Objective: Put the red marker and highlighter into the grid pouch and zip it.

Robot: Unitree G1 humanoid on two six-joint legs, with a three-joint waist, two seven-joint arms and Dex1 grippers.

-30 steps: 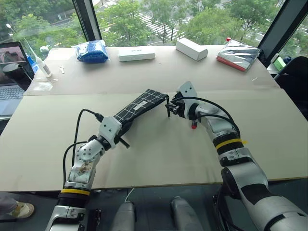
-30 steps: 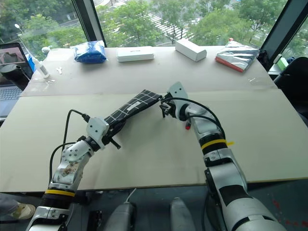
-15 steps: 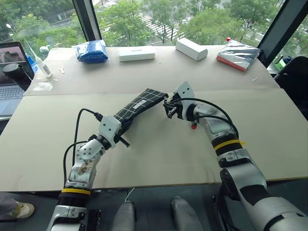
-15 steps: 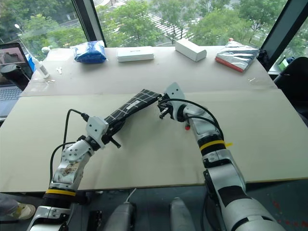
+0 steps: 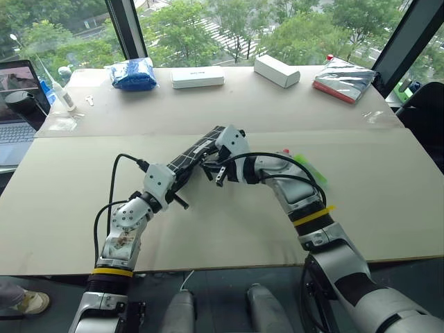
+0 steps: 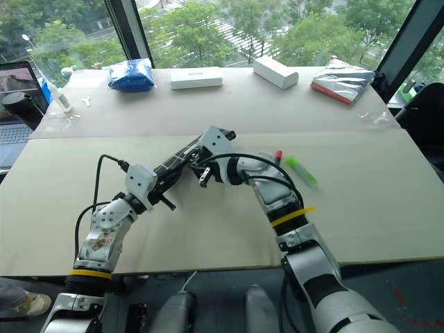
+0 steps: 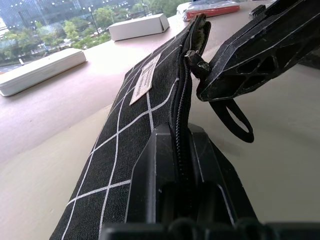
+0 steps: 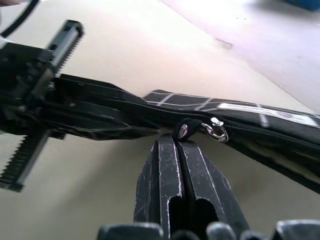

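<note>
Starting at the right gripper [image 8: 175, 142], its two fingers are seen pressed flat together, and the zipper pull [image 8: 217, 129] with its small silver ring sits right at their tips. Whether the pull is actually pinched between them cannot be told for sure. A black strap loop [image 7: 232, 117] hangs just below those tips.

The left gripper [image 7: 182, 145] is clamped shut on the near end of the grid pouch [image 7: 140, 100], which is held on edge with the zipper uppermost. The pouch's long axis runs straight away from the left fingers towards the right fingers, so the zipper track lies along the line between the two grippers. Between the left fingers and the pull the teeth look closed. Beyond the pull, at the far end, the mouth is seen gaping.

The coming move is judged to be an opening of the right fingers at the pull.

Farther out, behind the right fingers and past that forearm, the red marker [image 6: 278, 154] and the highlighter [image 6: 300, 169] lie side by side on the table [image 5: 208, 229]. Both are well apart from the pouch and nearer the right arm.
</note>
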